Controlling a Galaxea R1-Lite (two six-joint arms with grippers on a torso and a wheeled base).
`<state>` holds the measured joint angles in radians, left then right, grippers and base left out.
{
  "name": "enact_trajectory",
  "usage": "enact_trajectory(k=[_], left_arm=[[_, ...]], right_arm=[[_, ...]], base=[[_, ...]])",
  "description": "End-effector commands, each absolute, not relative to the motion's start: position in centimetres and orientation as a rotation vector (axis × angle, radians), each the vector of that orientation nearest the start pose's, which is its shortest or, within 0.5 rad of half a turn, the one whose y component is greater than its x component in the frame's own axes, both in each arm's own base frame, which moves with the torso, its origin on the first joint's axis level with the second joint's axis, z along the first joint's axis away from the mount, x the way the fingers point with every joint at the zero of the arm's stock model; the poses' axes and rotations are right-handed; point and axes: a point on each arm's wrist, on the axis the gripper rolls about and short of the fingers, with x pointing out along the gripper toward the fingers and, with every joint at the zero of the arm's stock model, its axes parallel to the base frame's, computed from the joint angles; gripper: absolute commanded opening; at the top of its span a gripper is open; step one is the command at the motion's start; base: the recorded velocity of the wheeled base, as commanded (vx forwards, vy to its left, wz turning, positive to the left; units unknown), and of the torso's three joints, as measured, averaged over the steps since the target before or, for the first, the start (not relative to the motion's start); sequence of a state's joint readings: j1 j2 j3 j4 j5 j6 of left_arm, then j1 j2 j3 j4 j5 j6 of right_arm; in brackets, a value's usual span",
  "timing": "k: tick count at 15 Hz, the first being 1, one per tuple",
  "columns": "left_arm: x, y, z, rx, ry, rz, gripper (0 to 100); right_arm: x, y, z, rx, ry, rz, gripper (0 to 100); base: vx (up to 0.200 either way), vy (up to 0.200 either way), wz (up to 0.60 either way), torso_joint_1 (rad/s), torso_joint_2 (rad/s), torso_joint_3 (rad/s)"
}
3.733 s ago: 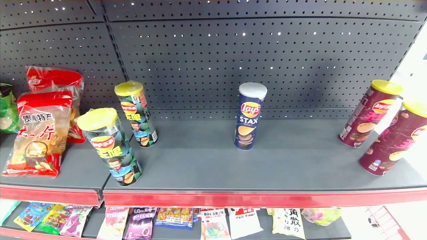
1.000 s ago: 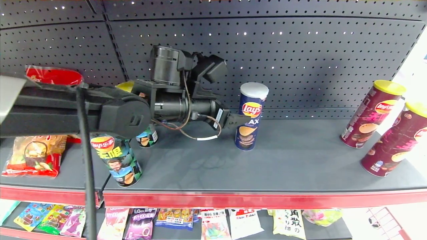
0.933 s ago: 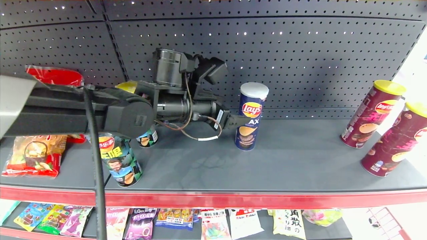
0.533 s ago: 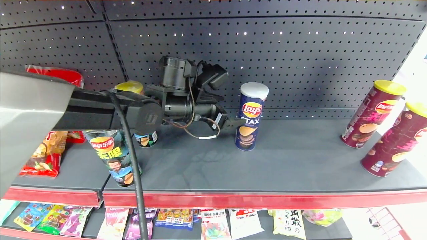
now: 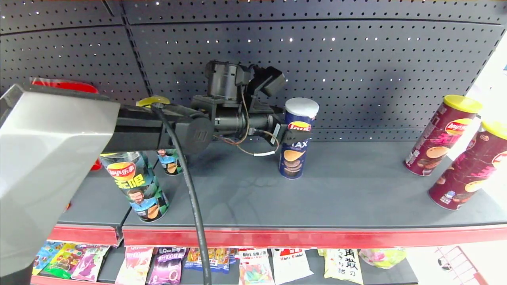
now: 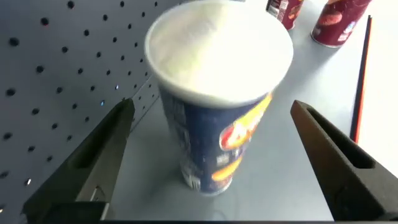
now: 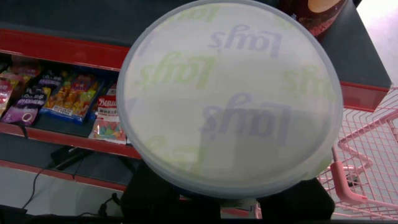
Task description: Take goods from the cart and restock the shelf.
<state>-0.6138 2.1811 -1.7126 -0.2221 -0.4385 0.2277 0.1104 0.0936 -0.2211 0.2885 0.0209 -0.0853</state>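
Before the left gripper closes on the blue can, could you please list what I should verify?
1. Left gripper open: ok.
2. Blue can between its fingers: ok, one on each side.
3. Gaps on both sides of the can: ok.
4. Can upright on the shelf: ok.
5. Lid seated: ok.
6. Neighbours clear: ok, the purple cans stand far to its right.
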Motion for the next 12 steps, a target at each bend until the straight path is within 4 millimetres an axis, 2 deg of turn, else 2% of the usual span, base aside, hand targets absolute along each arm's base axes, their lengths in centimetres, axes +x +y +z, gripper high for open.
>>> enact_trajectory(k=[1, 12], left_arm=[[37.4, -27.8, 20.6, 0.227, 0.134, -1.076, 100], [38.5, -28.5, 20.0, 0.223, 0.137, -1.101, 100]], right_arm=[[-3.3, -0.3, 10.9, -0.093, 0.157, 0.139, 0], [-3.3, -0.3, 10.8, -0.093, 0.16, 0.136, 0]], base=[[0.0, 0.0, 0.0, 0.0, 0.0, 0.0], [0.0, 0.0, 0.0, 0.0, 0.0, 0.0]])
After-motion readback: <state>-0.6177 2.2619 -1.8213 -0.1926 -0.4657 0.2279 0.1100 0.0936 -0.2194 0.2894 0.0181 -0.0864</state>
